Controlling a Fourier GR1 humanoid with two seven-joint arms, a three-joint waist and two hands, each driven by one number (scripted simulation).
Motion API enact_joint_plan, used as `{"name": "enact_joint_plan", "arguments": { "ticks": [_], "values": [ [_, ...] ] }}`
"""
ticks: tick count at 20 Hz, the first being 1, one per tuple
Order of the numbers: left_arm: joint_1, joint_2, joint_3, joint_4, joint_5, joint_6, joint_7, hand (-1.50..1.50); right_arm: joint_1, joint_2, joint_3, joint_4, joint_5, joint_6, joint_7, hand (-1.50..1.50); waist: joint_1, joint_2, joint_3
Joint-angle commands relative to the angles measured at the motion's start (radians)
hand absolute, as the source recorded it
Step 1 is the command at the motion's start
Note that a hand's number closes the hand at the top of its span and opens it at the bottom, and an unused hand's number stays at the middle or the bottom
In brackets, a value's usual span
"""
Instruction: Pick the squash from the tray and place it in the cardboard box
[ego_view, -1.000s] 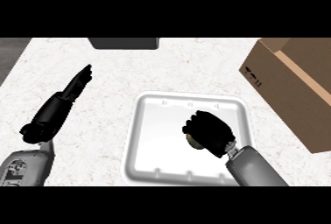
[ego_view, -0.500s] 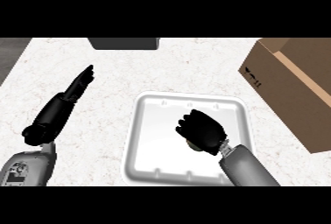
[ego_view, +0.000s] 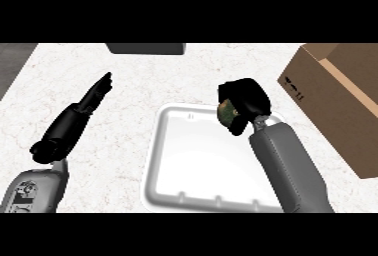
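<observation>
Squash: dark green, mottled, mostly hidden; right hand curled round it above tray.

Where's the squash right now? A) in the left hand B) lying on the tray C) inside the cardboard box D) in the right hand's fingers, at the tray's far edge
D: the right hand is curled round the squash at the far edge of the white tray, short of the cardboard box.
</observation>
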Motion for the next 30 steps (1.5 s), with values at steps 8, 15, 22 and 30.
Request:
{"name": "enact_joint_plan", "arguments": {
  "ticks": [8,15,22,30],
  "values": [
    [-0.003,0.003,0.024,0.004,-0.003,0.001,0.032,0.00,-0.240,-0.042,-0.126,-0.031,0.014,-0.057,0.156,1.50,-0.022,-0.012,0.000],
    [0.018,-0.005,0.023,0.021,-0.004,0.001,-0.008,0.00,-0.291,-0.067,-0.316,-0.123,-0.021,-0.147,0.398,1.50,-0.029,-0.010,-0.001],
    [0.013,0.015,0.053,-0.005,0.024,-0.025,0.020,0.00,-0.274,-0.211,-0.445,-0.079,-0.081,-0.205,0.392,1.50,-0.021,-0.010,0.000],
    [0.001,-0.017,0.021,0.046,-0.023,-0.001,-0.030,0.00,-0.315,-0.447,-0.494,0.217,-0.089,-0.123,0.263,1.50,-0.017,-0.004,0.000]
  ]
}}
